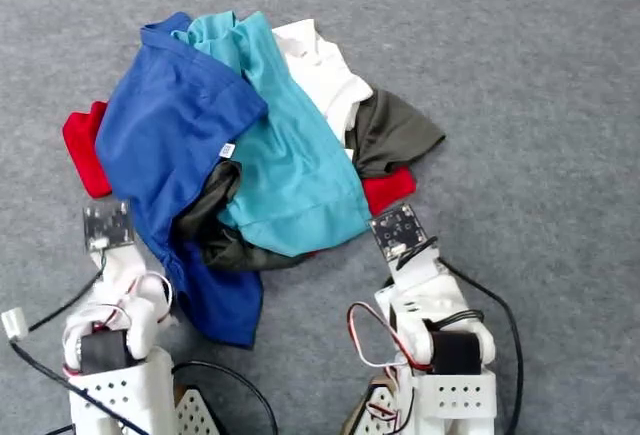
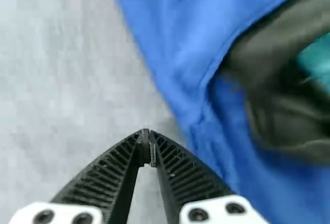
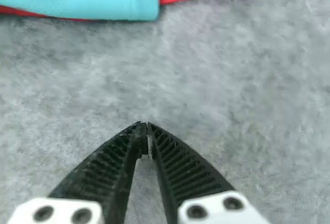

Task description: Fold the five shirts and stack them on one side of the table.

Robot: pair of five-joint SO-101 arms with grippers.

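Heap of five unfolded shirts ahead of both sets of jaws, on the grey table (image 1: pixel 540 155). Over the heap's left part, blue shirt (image 1: pixel 170 125); over the middle, teal shirt (image 1: pixel 290 155); at the far side, white shirt (image 1: pixel 320 70). On the right, and again under the teal and blue ones, dark grey shirt (image 1: pixel 395 130). Underneath, showing at both ends, red shirt (image 1: pixel 85 140).

Low over bare table, left gripper (image 2: pixel 145 134), jaws pressed together at the tips, nothing between them. Edge of the blue shirt just beside and ahead of those jaws, on the side toward the right arm, not touching. Dark grey fabric farther ahead, lying over the blue. Left arm folded back at the table's near edge, wrist tipped down, pointing toward the heap.

Likewise low over bare table, right gripper (image 3: pixel 144 127), jaws closed tip to tip and empty. Teal hem and a red corner ahead of these jaws, apart from them, with a stretch of bare grey surface between. Right arm folded in the same crouch at the near edge, beside the left arm, aimed at the heap's near right corner.
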